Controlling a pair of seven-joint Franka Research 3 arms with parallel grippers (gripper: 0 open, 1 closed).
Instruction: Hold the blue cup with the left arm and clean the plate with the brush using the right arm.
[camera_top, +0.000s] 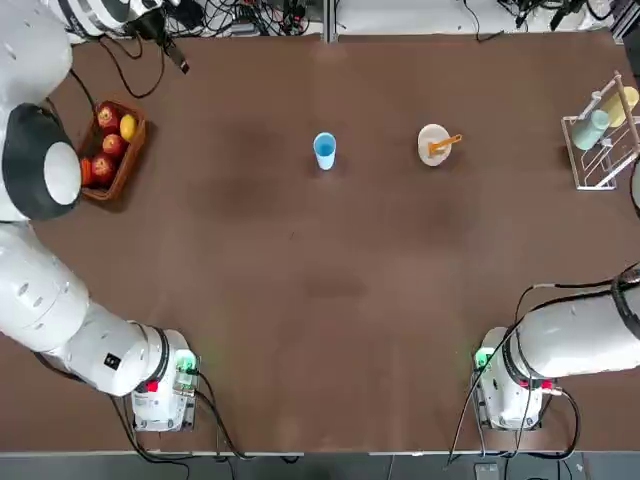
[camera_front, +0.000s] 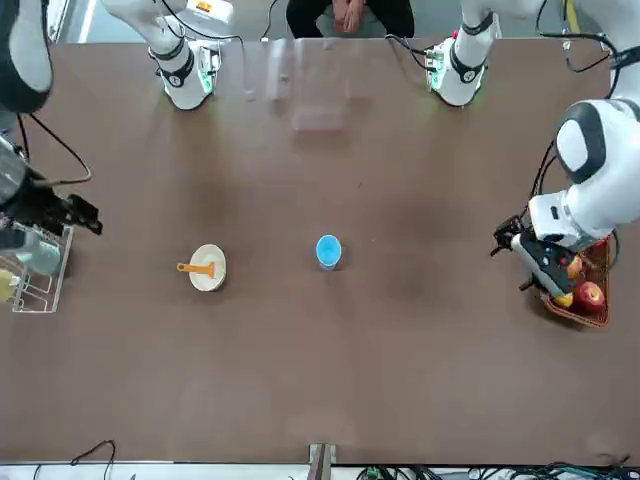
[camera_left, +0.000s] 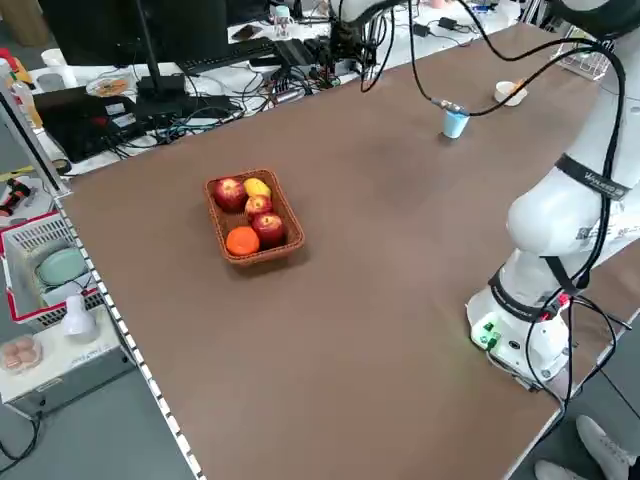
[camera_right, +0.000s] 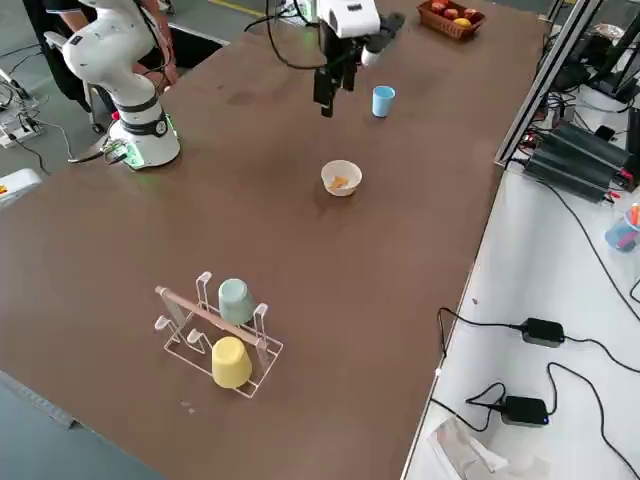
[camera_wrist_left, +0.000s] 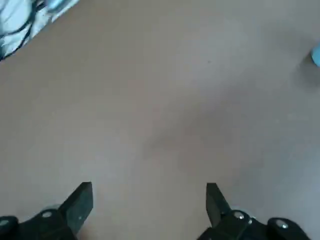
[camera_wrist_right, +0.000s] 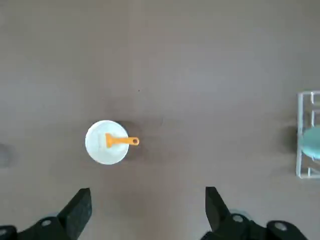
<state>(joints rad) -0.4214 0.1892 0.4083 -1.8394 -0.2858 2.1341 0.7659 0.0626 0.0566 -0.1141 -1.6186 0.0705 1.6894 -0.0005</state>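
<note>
The blue cup (camera_top: 324, 150) stands upright near the middle of the table's far half. To its right is the white plate (camera_top: 430, 145), with the orange brush (camera_top: 446, 144) lying in it, handle over the rim. My left gripper (camera_wrist_left: 148, 200) hangs open and empty above bare table beside the fruit basket, far left of the cup (camera_wrist_left: 316, 54). My right gripper (camera_wrist_right: 148, 202) is open too, high over the table's right side, with the plate (camera_wrist_right: 102, 145) and brush (camera_wrist_right: 120, 141) below and ahead of it. Neither gripper touches anything.
A wicker basket (camera_top: 128, 160) of fruit sits at the far left. A wire rack (camera_top: 603, 160) holding a green cup and a yellow cup stands at the far right edge. A person sits behind the arm bases (camera_front: 350, 15).
</note>
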